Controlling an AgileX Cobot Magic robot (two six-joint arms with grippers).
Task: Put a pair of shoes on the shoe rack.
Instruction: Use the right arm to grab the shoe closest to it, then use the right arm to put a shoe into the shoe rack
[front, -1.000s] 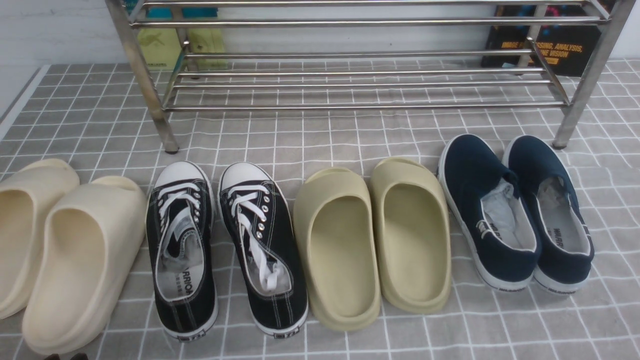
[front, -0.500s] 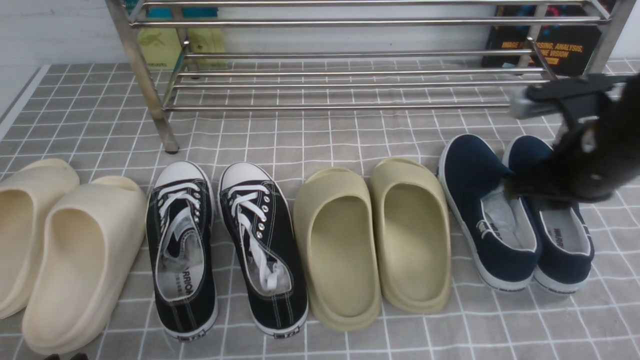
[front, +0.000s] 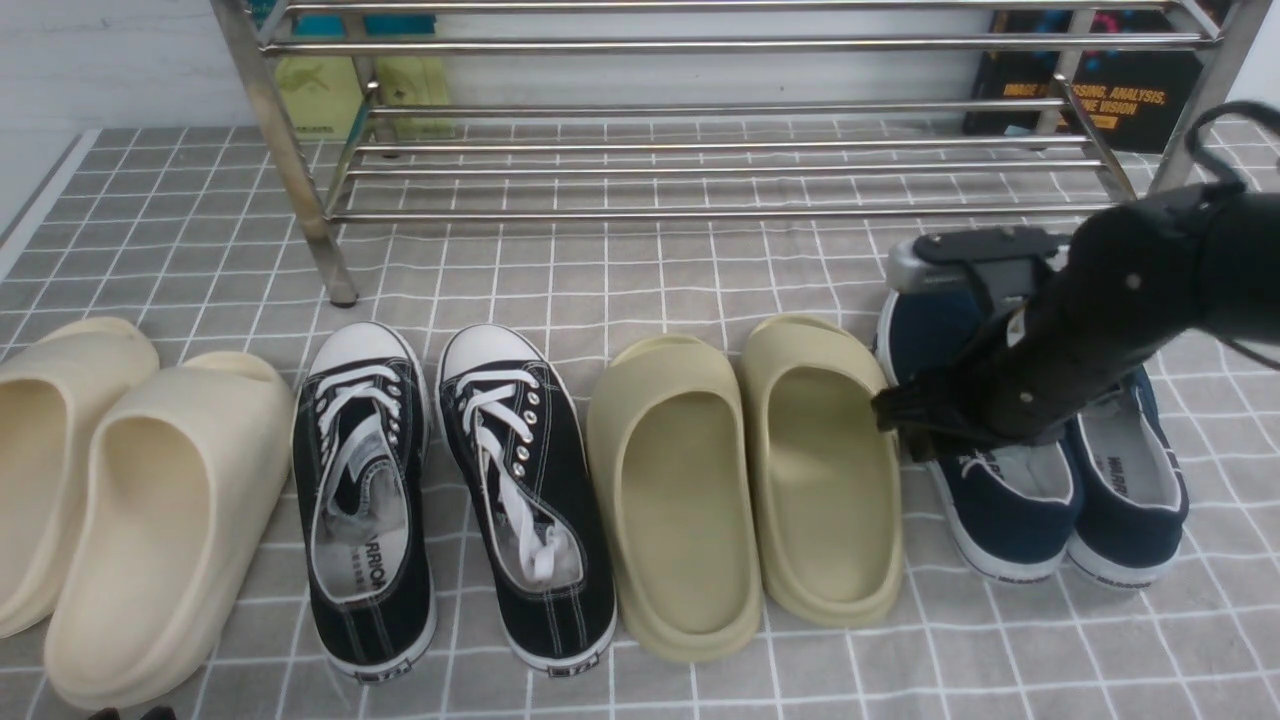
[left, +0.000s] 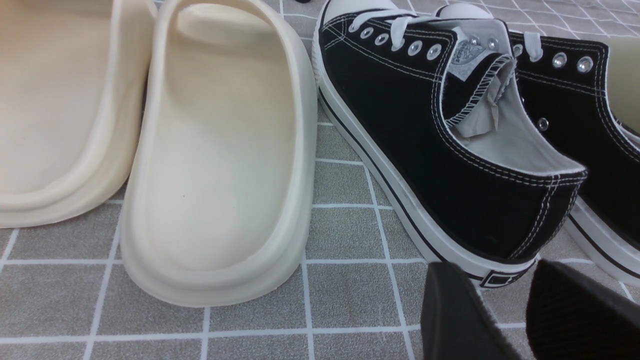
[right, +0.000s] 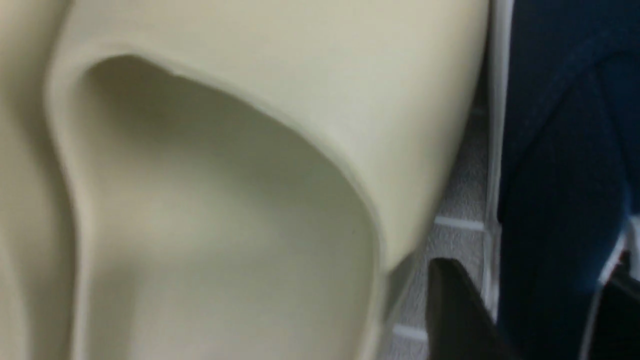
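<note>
The pair of shoes, navy slip-ons with white soles, lies at the right of the checked cloth: the left shoe (front: 1000, 510) and the right shoe (front: 1130, 500). My right gripper (front: 897, 417) has come down over the left shoe's outer side. In the right wrist view this gripper (right: 530, 270) is open, one finger in the gap beside the olive slide and the other past the navy shoe's side wall (right: 550, 150). The silver shoe rack (front: 700, 212) stands behind, its shelves bare. My left gripper (left: 495, 272) is open and holds nothing, just behind a black sneaker's heel (left: 505, 235).
In the row to the left of the navy pair lie two olive slides (front: 825, 470), two black lace-up sneakers (front: 525, 490) and two cream slides (front: 150, 520). A dark book (front: 1100, 95) and a green box (front: 320, 90) stand behind the rack.
My right arm came in from the right, swung down and left over the navy pair, and its jaws opened. The shoes have not moved.
</note>
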